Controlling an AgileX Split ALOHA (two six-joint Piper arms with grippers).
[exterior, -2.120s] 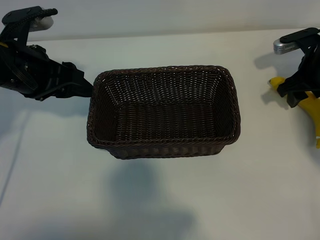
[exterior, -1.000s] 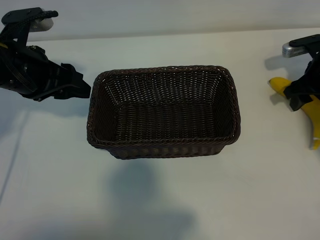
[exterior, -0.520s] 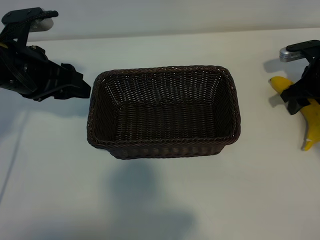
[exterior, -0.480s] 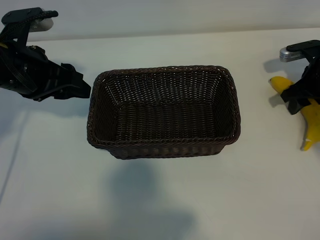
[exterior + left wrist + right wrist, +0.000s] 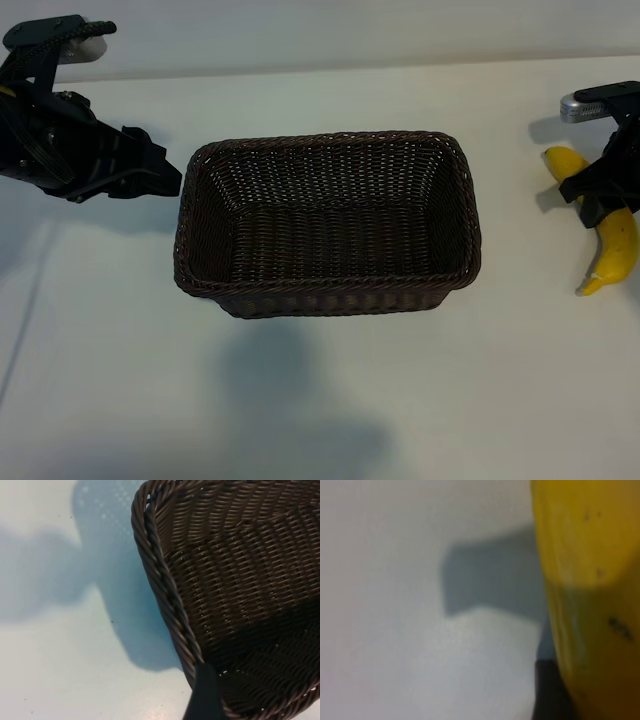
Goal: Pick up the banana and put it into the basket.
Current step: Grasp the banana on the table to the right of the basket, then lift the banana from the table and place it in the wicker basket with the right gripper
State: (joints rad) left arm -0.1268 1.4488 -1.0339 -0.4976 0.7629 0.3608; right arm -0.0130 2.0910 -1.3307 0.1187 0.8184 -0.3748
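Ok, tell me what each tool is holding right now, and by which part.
The right tool straddles the banana around its middle, but a firm hold cannot be told. The left tool holds nothing; it sits open beside the basket.

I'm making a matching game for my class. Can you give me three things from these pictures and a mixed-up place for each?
Things:
1. banana
2. basket
3. left end effector

Places:
A. middle of the table
B. far right, under the right end effector
C. just off the basket's left end

Pairs: 1-B, 2-A, 3-C
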